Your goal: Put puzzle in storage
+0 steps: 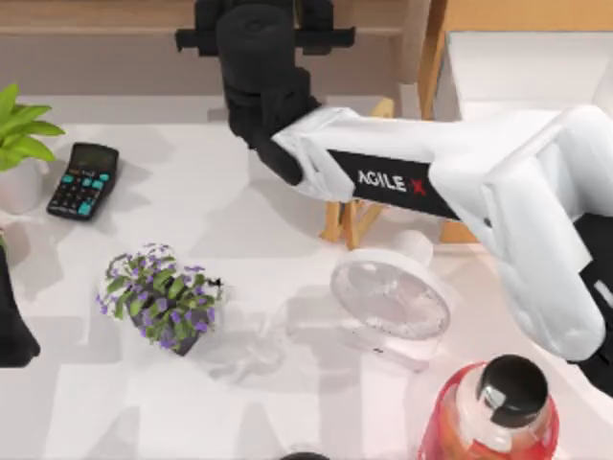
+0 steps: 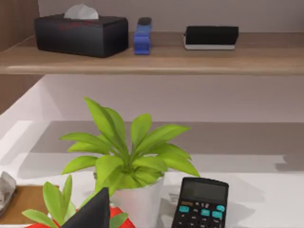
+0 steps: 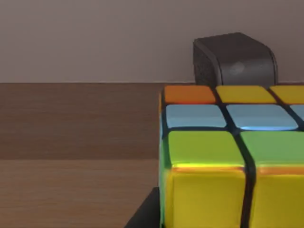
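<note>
The puzzle has glossy plastic tiles; the shelf beneath looks matt wood.

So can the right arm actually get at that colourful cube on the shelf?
Probably yes. The right gripper is stretched over the wooden shelf, and its wrist camera sees the puzzle right up close with nothing between. The left arm sits parked at the table's left edge.

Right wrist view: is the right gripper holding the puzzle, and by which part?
Cannot be told. The puzzle sits right against the wrist camera over a wooden surface, but only one finger shows, at its lower left side, so neither grip nor contact is confirmed.
</note>
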